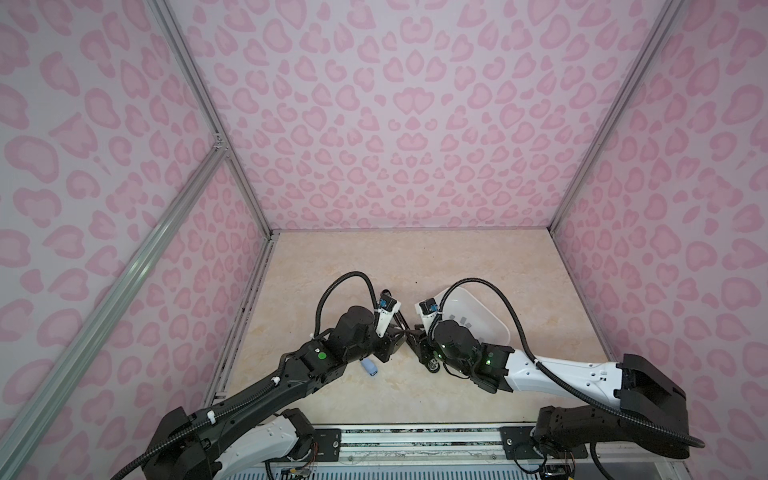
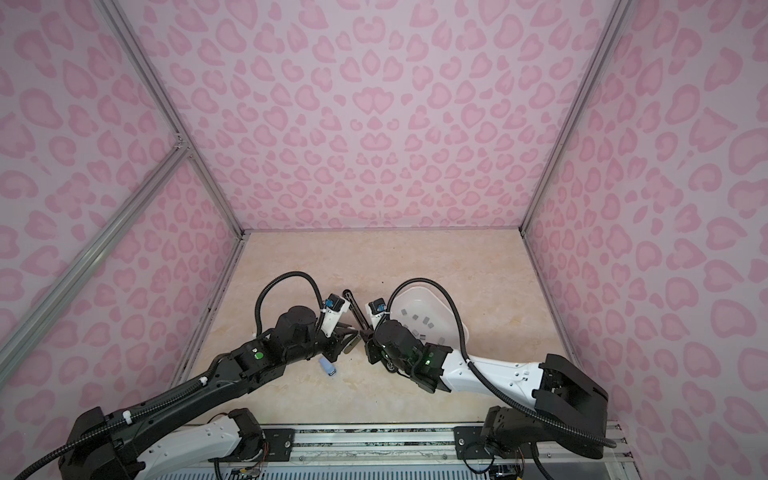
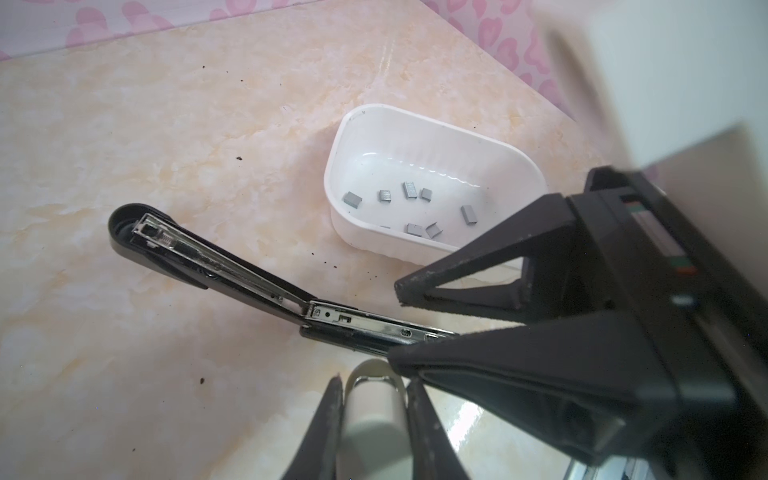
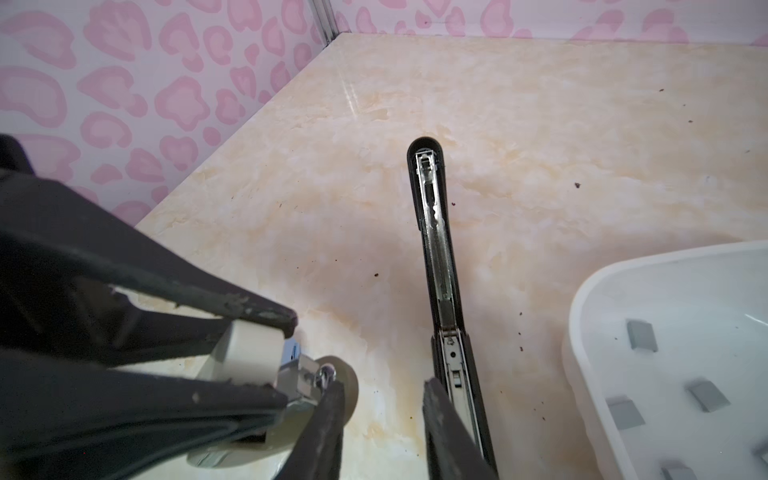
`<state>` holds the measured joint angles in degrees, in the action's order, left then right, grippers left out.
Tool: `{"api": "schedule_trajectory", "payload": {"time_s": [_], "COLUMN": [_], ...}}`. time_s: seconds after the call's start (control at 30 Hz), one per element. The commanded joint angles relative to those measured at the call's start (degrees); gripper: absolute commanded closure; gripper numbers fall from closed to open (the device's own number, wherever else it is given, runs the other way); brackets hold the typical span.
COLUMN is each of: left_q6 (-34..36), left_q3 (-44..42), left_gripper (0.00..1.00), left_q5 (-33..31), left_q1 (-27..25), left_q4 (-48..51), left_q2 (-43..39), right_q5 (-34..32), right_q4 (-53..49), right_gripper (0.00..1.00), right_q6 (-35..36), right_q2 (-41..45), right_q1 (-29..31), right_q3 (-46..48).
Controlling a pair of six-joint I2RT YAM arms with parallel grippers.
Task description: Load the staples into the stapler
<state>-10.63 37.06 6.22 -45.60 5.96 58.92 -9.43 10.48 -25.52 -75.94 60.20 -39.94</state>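
In both top views the two arms meet near the middle of the bench [image 2: 415,257]. A small blue thing [image 2: 327,368] lies on the bench at about 7 o'clock from the left pincer [image 4: 286,359]. That pincer is pressed together on a cream object [image 3: 374,419] with shiny metal fittings; I cannot tell what the object is. In the left wrist view its rounded cream end shows between the two dark fingers [image 3: 328,419].

Just to the right lies the black stapler [image 3: 232,266], opened out flat on the bench with its metal channel facing up. In a top view its long top half points to about 11 o'clock, and its near end comes out below the right pincer.

The right pincer [image 4: 382,384] is partly spread and pinches nothing – bare bench shows between its tips. One of its fingers [image 4: 444,424] shows by the middle of the black stapler. Whether it touches the stapler I cannot tell. The other finger is close to the cream object.

At about 3 o'clock from the stapler stands a white tub [image 3: 436,137], partly hidden under the right arm in both top views. The staples [image 3: 409,190] – small grey blocks – lie scattered loose on its floor. No staples show in the stapler's channel.
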Motion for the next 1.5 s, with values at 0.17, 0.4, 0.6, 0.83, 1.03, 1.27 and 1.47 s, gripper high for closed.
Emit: {"api": "schedule_trajectory", "payload": {"time_s": [0.17, 0.4, 0.6, 0.83, 1.03, 1.27, 1.47], "left_q6": [-0.05, -1.08, -2.55, -3.12, 2.17, 8.28, 9.60], "left_q3": [-0.12, -1.10, -2.90, -5.01, -6.01, -5.73, -5.26], "left_gripper": [0.97, 0.97, 0.97, 0.97, 0.97, 0.97, 0.96], "left_q5": [1.95, -1.27, -3.71, -2.70, 1.93, 20.23, 27.83], "left_q1": [-0.16, -0.16, -0.14, -0.17, -0.10, -0.06, -0.01], "left_q4": [-3.68, -5.10, -9.06, -13.98, -16.10, -16.40, -15.52], "left_q2": [-1.61, -7.17, -10.55, -12.43, -13.53, -14.45, -15.26], "right_q5": [0.61, 4.76, 4.62, 3.95, 5.07, 24.80, 32.99], "right_q4": [2.21, 8.44, 11.37, 14.14, 17.77, 22.17, 26.43], "right_gripper": [0.68, 0.69, 0.70, 0.70, 0.52, 0.36, 0.31], "right_q6": [-0.86, -1.14, -1.20, 0.09, 6.86, 11.34, 13.91], "right_q2": [-1.95, -3.32, -2.98, -1.34, 6.47, 13.06, 11.81], "right_q1": [-0.04, 0.91, 4.31, 7.30, 5.96, -0.28, -0.76], "right_q3": [-0.31, 2.28, 2.58, 4.12, 10.79, 14.01, 13.13]}}
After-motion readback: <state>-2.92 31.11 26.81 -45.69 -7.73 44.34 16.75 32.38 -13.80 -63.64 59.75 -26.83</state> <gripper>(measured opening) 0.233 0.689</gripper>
